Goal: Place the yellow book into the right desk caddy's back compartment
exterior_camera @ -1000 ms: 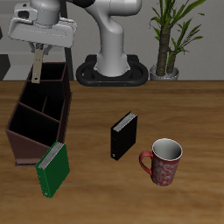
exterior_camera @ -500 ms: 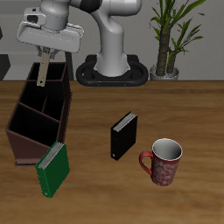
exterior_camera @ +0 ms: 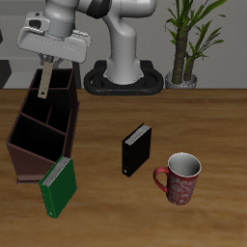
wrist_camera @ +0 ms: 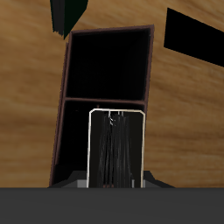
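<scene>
My gripper (exterior_camera: 47,64) is shut on the yellow book (exterior_camera: 44,83), which hangs on edge, slightly tilted, above the back end of the right desk caddy (exterior_camera: 27,145). The book's lower end is level with the rim of the back compartment (exterior_camera: 60,97). In the wrist view the book (wrist_camera: 116,150) shows edge-on with dark page edges inside a pale cover outline, over a dark compartment of the caddy (wrist_camera: 109,66). The fingertips show on both sides of the book at the bottom of that view.
A green book (exterior_camera: 59,185) leans at the caddy's front end and also shows in the wrist view (wrist_camera: 68,13). A black book (exterior_camera: 136,150) stands mid-table, and a red mug (exterior_camera: 179,178) stands nearer the front edge. The robot base (exterior_camera: 122,75) and a potted plant (exterior_camera: 183,43) are at the back.
My gripper has shifted a little toward the table's middle and slightly down with the yellow book, which now tilts a bit more. Nothing else has moved.
</scene>
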You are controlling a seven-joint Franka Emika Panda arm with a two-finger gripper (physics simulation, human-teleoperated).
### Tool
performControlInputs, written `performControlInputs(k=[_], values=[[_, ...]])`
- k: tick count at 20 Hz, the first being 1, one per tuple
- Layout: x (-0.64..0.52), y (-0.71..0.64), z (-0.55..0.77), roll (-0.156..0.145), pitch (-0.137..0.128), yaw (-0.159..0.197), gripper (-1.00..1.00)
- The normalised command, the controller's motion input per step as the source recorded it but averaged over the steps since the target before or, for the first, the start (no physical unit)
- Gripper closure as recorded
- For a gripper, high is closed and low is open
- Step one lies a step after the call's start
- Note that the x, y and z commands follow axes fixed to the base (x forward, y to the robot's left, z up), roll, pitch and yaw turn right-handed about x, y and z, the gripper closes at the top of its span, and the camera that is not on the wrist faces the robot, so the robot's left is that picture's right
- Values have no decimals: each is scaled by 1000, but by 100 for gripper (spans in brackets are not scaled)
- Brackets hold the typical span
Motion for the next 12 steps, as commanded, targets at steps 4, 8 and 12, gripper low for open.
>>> performControlInputs(k=[4,8,12], values=[[24,-134,-71,-25,1,-11,100],[58,-119,-180,-29,22,-22,100],[20,-50,-168,-11,5,-28,100]])
